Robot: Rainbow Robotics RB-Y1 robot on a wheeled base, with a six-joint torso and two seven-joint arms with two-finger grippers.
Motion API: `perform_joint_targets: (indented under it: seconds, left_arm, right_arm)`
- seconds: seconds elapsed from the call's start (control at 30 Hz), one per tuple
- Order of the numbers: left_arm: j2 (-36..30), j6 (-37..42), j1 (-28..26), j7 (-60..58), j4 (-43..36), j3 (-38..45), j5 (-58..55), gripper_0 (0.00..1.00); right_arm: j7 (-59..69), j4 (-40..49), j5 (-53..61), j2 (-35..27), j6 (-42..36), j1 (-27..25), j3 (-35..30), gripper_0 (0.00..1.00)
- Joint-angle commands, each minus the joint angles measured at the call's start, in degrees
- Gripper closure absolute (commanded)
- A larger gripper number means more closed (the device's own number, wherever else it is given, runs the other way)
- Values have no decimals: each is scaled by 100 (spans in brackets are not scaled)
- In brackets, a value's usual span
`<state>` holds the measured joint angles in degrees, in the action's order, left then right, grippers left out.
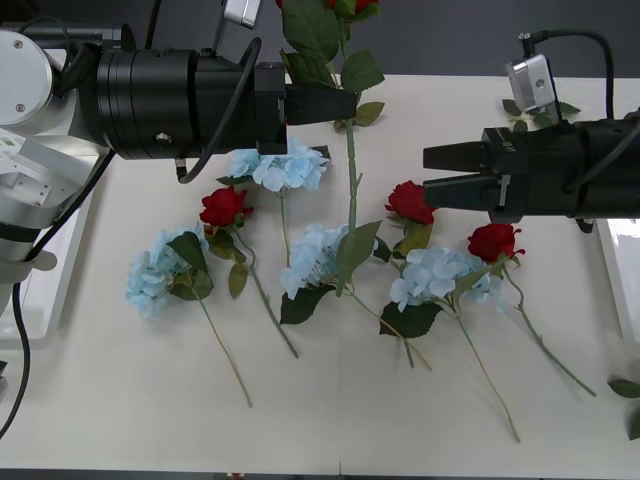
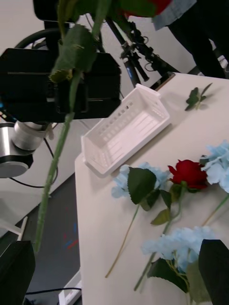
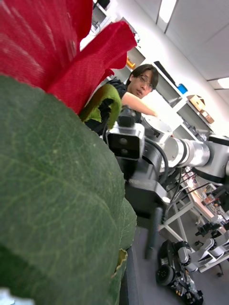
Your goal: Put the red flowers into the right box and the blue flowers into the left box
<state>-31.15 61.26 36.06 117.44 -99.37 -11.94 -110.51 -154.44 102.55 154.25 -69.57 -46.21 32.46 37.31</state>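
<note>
- Right up against my left wrist camera sits a broad green leaf (image 3: 57,200) with red petals (image 3: 71,43) above it: the lifted red rose.
- My left claw (image 1: 345,104) is up over the far middle of the surface (image 1: 330,420), its fingers pinched on the stem (image 1: 351,180) of that rose. The stem hangs down from the claw, and its lower end is in the air above the flowers.
- My right claw (image 1: 432,170) hovers over the right side of the surface, pointing toward the left one, its two black fingers wide apart with nothing between them.
- Three more red roses lie flat: one (image 1: 224,207) left of centre, one (image 1: 409,201) just beside my right claw's tips, and one (image 1: 492,242) below that arm.
- Four blue flowers lie on the surface too: one (image 1: 155,270) at the left, one (image 1: 282,166) just under my left claw, one (image 1: 312,258) in the middle by the hanging stem, and one (image 1: 432,274) at the right between two roses.
- My left box (image 2: 126,128) stands at the surface's left edge; in the right wrist view it holds no flowers.
- My right box (image 1: 622,280) shows as a white rim at the right edge, partly behind my right arm.
- Loose green leaf sprigs (image 1: 540,108) lie at the far right behind that arm.
</note>
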Motion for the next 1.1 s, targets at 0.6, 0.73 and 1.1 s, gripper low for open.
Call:
perform_joint_targets:
  seconds: [0.6,0.73,1.1]
  left_arm:
    - [-49,0,33,244,-82,105,-50,100]
    - [-49,0,33,244,-82,105,-50,100]
    - [-49,0,33,244,-82,105,-50,100]
  right_arm:
    - [-56,1197,27,1516,165,-1998,-734,0]
    - [-56,1197,-167,1868,376,-1998,-734,0]
    - [-56,1153,-817,2562,886,-1963,-734,0]
